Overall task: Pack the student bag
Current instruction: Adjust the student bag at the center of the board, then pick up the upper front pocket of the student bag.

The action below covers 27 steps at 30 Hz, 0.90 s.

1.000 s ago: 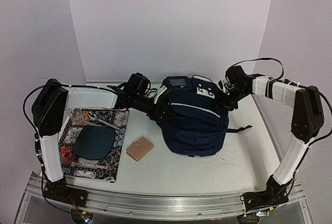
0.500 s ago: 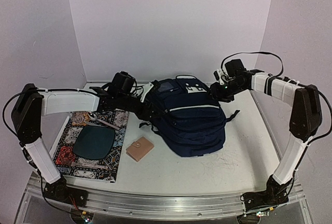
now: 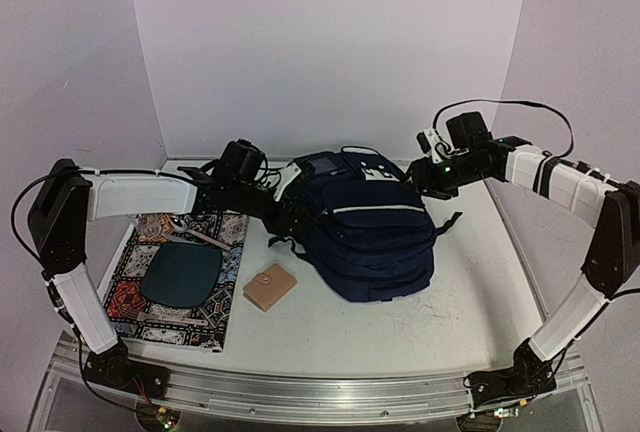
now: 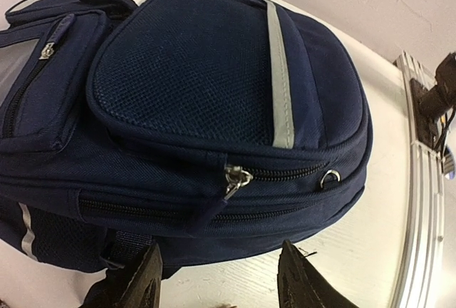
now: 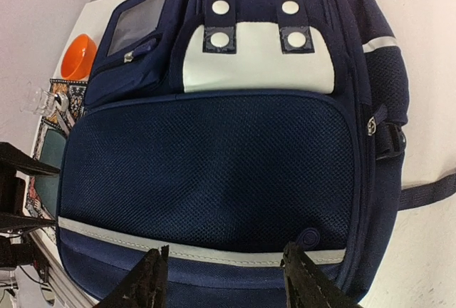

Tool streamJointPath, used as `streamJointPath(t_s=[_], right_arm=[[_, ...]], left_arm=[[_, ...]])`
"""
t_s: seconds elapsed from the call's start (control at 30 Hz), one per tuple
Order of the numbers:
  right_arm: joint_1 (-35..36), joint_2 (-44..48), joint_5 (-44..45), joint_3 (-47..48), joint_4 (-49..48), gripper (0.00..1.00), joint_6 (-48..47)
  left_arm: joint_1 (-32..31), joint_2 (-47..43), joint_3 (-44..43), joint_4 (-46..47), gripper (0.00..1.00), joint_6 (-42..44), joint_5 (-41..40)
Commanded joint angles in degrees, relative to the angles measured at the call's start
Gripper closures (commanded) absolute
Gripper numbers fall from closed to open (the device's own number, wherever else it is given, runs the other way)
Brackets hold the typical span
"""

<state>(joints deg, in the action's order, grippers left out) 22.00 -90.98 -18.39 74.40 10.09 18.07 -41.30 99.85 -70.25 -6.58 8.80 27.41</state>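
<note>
Top external, student bag [image 3: 375, 237] barely shifted, right tool [image 3: 424, 176] eased rightward, released, left tool [image 3: 290, 214] released beside it.

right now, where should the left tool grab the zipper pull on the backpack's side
Pinch the dark tab of the zipper pull, approaching straight ahead with the left tool, which is open: the tab hangs clear of the student bag, facing that tool.
</note>
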Motion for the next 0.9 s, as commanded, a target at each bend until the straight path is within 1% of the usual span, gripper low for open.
streamJointPath(t_s=[0.0,0.23,0.33,0.47,0.67,0.77,0.8,0.87], right_arm=[[0.77,2.13,-2.02,-3.35,-0.76,0.43,1.64],[2.58,2.32,-2.15,-5.61,-2.15,0.43,2.30],[2.88,2.31,-1.88,-5.75,-2.31,0.43,2.75],[3.52,2.65,-1.31,-5.59,-2.45,0.43,3.19],[4.65,2.14,-0.04,-5.36,-2.53,0.43,3.91],[4.73,2.24,2.13,-5.90,-2.53,0.43,4.98],[4.72,2.46,3.54,-6.26,-2.53,0.43,5.53],[4.69,3.19,6.27,-7.03,-2.45,0.43,6.20]], left_arm=[[-0.27,1.10,-3.89,0.18,0.43,5.90,1.22],[-0.27,3.07,-6.42,0.16,0.44,11.95,0.65],[-0.27,3.39,-7.32,-0.20,0.43,13.68,2.68],[-0.63,3.49,-7.32,-0.67,0.42,13.76,4.74],[-2.42,5.47,-7.70,-0.71,0.43,13.72,2.63],[-2.88,6.54,-8.41,-0.76,0.48,13.46,0.66],[-2.97,6.79,-8.72,-0.72,0.52,13.29,-0.13],[-3.04,6.90,-8.92,-0.75,0.64,13.04,-1.01]])
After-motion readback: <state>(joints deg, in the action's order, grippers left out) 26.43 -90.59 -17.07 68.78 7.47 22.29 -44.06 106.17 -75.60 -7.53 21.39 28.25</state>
